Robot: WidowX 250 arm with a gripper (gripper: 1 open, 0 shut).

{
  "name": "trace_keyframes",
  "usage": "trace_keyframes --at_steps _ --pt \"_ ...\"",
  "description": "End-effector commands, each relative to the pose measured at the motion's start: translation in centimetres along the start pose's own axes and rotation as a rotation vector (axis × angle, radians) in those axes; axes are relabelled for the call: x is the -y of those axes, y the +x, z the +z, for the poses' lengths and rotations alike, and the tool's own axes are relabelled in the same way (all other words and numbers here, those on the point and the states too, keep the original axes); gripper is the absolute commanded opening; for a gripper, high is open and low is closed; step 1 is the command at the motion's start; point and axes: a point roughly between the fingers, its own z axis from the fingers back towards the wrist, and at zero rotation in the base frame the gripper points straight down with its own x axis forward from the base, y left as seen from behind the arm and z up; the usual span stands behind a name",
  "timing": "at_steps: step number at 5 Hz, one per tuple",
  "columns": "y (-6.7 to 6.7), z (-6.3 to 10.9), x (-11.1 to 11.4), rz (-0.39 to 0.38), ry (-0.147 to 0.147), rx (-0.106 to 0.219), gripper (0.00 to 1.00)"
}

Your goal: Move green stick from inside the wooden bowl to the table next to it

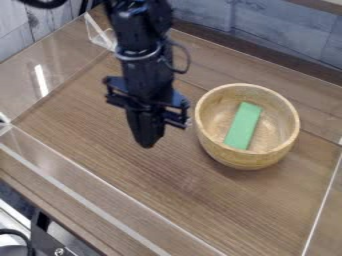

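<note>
The green stick (245, 124) lies flat inside the wooden bowl (250, 154), which stands on the table (94, 130) at the right. My black gripper (148, 141) points straight down over the bare tabletop, well left of the bowl and apart from it. Its fingers are together and hold nothing.
Clear acrylic walls (80, 176) edge the tabletop at front, left and right. A small clear stand (96, 35) sits at the back left. The arm's black body (140, 40) rises toward the top of the view.
</note>
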Motion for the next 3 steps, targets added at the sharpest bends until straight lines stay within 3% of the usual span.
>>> trace_keyframes --at_steps 1,3 --pt "0.0 -1.5 -1.1 -0.017 0.008 0.020 0.00" --pt "1.1 -2.6 -0.2 -0.041 0.011 0.011 0.00"
